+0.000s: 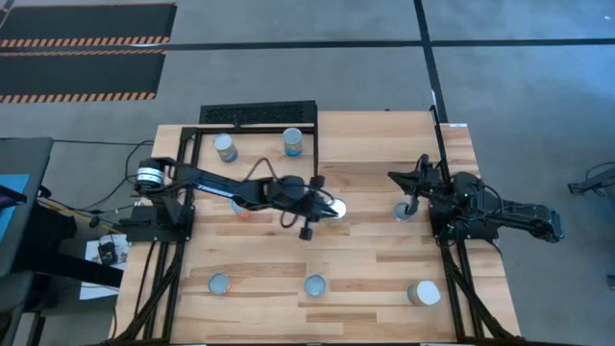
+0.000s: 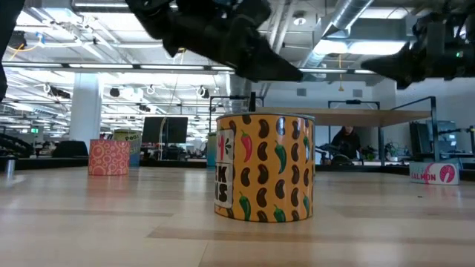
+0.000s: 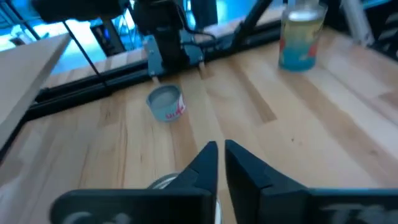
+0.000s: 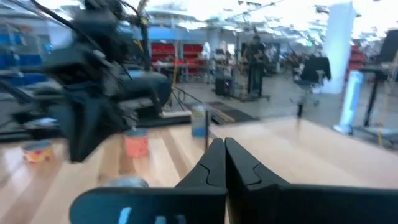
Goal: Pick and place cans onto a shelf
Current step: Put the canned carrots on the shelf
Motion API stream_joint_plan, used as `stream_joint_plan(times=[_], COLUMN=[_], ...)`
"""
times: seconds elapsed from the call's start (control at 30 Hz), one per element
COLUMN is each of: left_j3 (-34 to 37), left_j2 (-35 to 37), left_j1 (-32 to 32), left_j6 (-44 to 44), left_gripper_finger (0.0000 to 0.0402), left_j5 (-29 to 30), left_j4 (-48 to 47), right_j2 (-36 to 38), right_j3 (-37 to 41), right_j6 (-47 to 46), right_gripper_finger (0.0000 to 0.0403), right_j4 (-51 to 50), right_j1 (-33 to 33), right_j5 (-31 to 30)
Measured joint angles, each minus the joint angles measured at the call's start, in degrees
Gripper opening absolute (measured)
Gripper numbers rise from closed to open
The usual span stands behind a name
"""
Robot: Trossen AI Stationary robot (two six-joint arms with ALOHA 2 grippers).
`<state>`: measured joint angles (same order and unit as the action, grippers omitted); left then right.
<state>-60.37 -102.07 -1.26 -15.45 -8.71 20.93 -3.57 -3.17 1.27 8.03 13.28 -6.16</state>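
My left gripper [image 1: 325,206] reaches to the table's middle, shut [image 3: 221,149], with nothing between its fingers. A silver-topped can [image 1: 333,209] stands right under its tips [image 3: 163,182]. My right gripper [image 1: 394,176] is shut [image 4: 224,146] and held above the table at the right, beside a pink-labelled can [image 1: 404,211]. The shelf [image 1: 375,139] is a raised pale board at the far right [image 2: 349,116]. A bean-patterned can [image 2: 263,167] stands at the near middle [image 1: 315,285]. My left gripper hangs well above the silver-topped can's lid [image 3: 163,182], its fingers slanting down from the table's left. They do not touch the lid.
Two cans [image 1: 225,146] [image 1: 293,141] stand at the far left. An orange can [image 1: 240,207] sits under my left arm. Along the near edge there are further cans at the left [image 1: 219,284] and right [image 1: 423,293]. Bare planks lie between the middle and near rows.
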Motion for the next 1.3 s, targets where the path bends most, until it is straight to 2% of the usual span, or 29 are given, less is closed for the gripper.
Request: stream_joint_plan(times=[0.07,0.27,0.5,0.7,0.93,1.3], left_j3=[3.6,15.6,29.6,38.5,42.4,42.8], left_j2=[2.6,10.4,18.5,23.0,23.5,23.3], left_j1=[-0.6,-0.3,-0.8,-2.6,-6.4,-9.3], left_j6=[1.1,0.6,4.7,6.2,6.7,5.7], left_gripper_finger=[0.0004,0.0001,0.0001,0.0000,0.0000,0.0000], left_j5=[-1.2,0.4,0.8,2.4,2.3,1.4], left_j4=[3.9,11.9,25.4,31.7,34.1,32.8], right_j2=[-1.8,-11.4,-29.0,-44.1,-59.3,-78.5], right_j3=[-1.3,-5.9,-14.0,-23.7,-36.6,-52.2], right_j6=[0.3,0.7,0.7,0.2,-5.2,-3.8], right_gripper_finger=[0.0007,0.0005,0.0005,0.0018,0.0066,0.0171], right_j4=[-0.3,0.1,-0.1,-3.8,-17.1,-32.9], right_j1=[-1.7,-8.0,-16.7,-22.0,-23.6,-24.8], right_j5=[-0.6,-3.8,-10.4,-11.9,-11.9,-11.8])
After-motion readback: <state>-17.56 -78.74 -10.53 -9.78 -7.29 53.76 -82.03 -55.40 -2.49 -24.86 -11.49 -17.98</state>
